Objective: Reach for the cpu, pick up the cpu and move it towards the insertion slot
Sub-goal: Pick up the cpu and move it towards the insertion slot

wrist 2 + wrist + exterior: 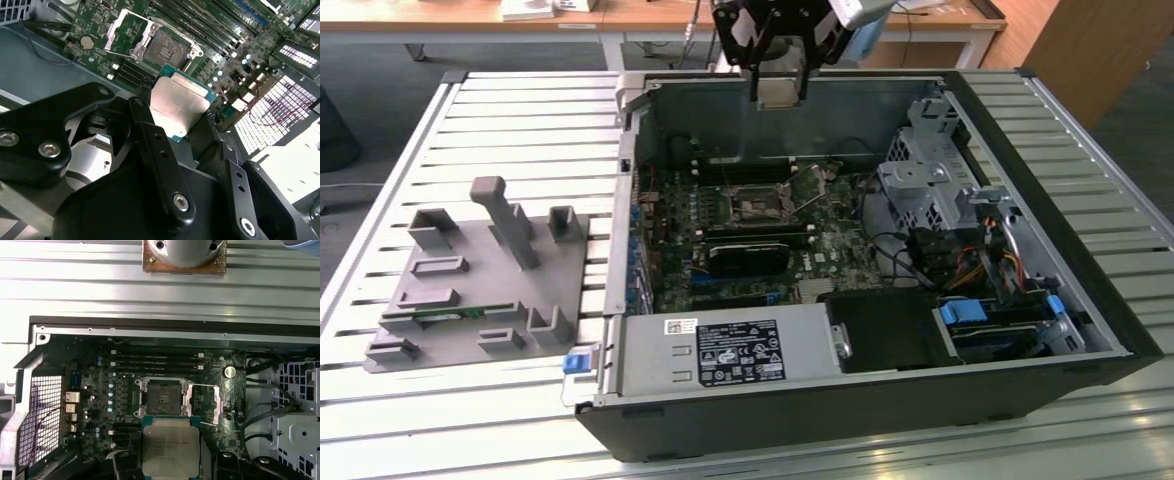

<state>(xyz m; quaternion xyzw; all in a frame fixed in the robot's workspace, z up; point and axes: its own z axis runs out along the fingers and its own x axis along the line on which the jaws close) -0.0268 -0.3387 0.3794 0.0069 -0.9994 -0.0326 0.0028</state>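
Open computer case [1067,300]: end effector [175,132] apparently grips cpu [177,102].

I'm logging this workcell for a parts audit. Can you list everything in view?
cpu: one, silvery top, green rim, held above the motherboard.
insertion slot: one, metal frame, dark centre, open, on the motherboard.
motherboard: one, green, inside the computer case.
computer case: one, black, open, on the slatted table.
power supply: one, grey, case's near edge.
fixture block: one, grey, exterior view's left.
slatted table: one, pale metal.
gripper: one, black, jaws shut on the cpu.
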